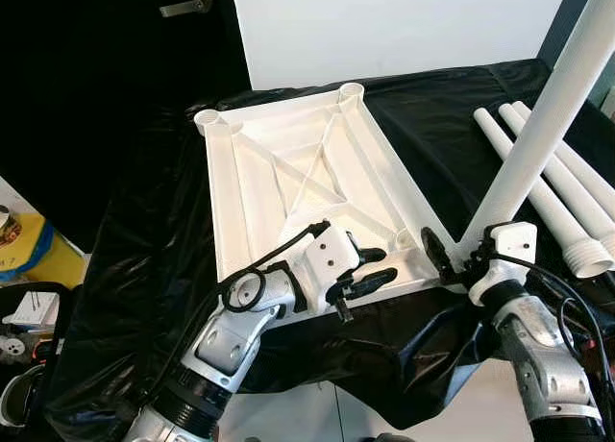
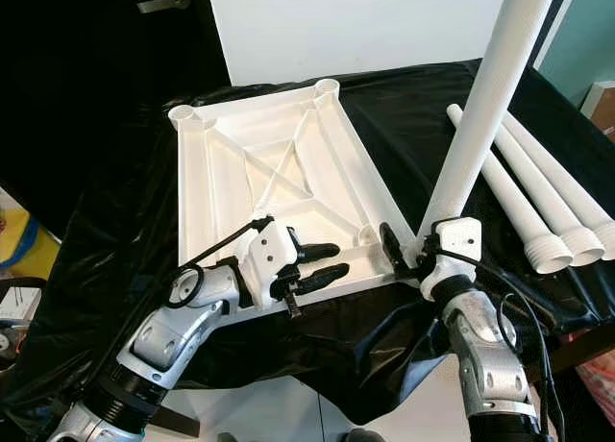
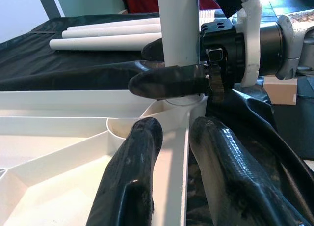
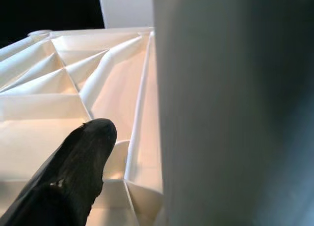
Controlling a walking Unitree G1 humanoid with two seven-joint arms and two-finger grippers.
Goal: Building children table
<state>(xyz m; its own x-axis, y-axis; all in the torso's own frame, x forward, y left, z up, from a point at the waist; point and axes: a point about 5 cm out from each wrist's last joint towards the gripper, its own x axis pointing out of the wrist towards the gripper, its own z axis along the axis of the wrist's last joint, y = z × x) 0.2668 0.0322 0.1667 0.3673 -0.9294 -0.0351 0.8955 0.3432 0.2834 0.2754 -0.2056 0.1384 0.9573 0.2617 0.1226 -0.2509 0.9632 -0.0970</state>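
So the step here looks like fitting a leg into a corner socket. The white tabletop [image 1: 307,183] lies upside down on a black cloth [image 1: 154,259], ribs and four round corner sockets facing up. The right gripper [image 2: 415,253] is pinching a long white leg [image 2: 476,125] near its lower end, fingers either side, and the leg stands almost upright, leaning a bit away from the robot, its foot right at the near right corner socket [image 1: 407,240]. From the left wrist view the foot seems to sit on or just in that socket, can't tell how deep. The left gripper [image 1: 370,272] has its fingers a little spread, hovering just above the near rim wall of the tabletop beside that corner, not bracing it by the look of it. Next move, I'd guess, is pressing or twisting the leg home while the left keeps the top from sliding. Three more legs [image 1: 553,192] lie well off to the right, so there's room there, but the tabletop's near edge sits close to the table's front, so not much slack toward the robot.
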